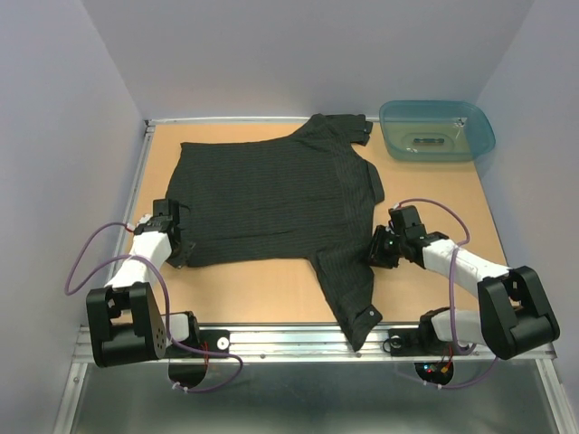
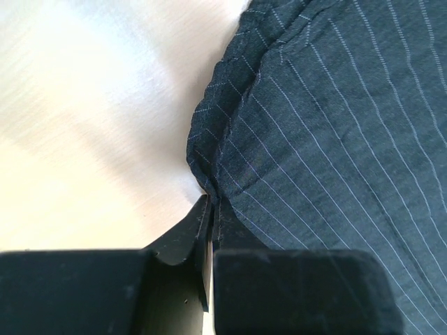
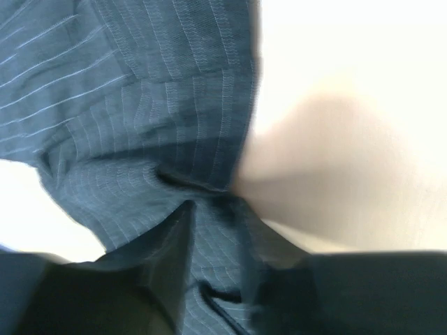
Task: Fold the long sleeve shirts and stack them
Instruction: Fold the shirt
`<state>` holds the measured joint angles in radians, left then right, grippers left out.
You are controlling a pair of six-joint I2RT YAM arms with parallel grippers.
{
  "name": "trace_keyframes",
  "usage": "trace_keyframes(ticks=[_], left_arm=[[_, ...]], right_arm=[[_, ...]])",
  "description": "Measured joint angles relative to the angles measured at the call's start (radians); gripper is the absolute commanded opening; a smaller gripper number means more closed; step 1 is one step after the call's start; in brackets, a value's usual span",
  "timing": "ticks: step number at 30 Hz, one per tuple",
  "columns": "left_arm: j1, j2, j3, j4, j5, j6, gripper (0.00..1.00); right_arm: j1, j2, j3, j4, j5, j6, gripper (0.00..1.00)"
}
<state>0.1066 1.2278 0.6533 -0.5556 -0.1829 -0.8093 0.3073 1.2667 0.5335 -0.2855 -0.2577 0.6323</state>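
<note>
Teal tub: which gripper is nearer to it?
Right. The right gripper is at the right edge of the black shirt, on the same side of the table as the teal tub. The left gripper pinches the shirt's near-left corner, on the opposite side.

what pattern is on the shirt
The shirt is black with thin pale pinstripes, clearest in the left wrist view.

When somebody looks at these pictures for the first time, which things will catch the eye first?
A black pinstriped shirt lies spread flat over the middle of the wooden table, one long sleeve reaching the near edge. The left gripper is shut on the shirt's near left corner, and the right gripper has cloth between its fingers at the shirt's right side. A teal tub stands in the far right corner.
</note>
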Motion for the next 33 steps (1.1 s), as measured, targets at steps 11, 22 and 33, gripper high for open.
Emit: trace_keyframes(ticks=[11, 22, 33], left_arm=[[0.000, -0.033, 0.016, -0.014, -0.005, 0.023, 0.00], [0.000, -0.048, 0.017, -0.016, -0.006, 0.045, 0.00], [0.000, -0.055, 0.061, -0.026, -0.028, 0.069, 0.00]], right_arm=[[0.000, -0.051, -0.024, -0.056, 0.019, -0.016, 0.04], [0.000, -0.102, 0.030, -0.170, 0.065, -0.046, 0.01], [0.000, -0.219, 0.206, -0.316, 0.014, -0.068, 0.01]])
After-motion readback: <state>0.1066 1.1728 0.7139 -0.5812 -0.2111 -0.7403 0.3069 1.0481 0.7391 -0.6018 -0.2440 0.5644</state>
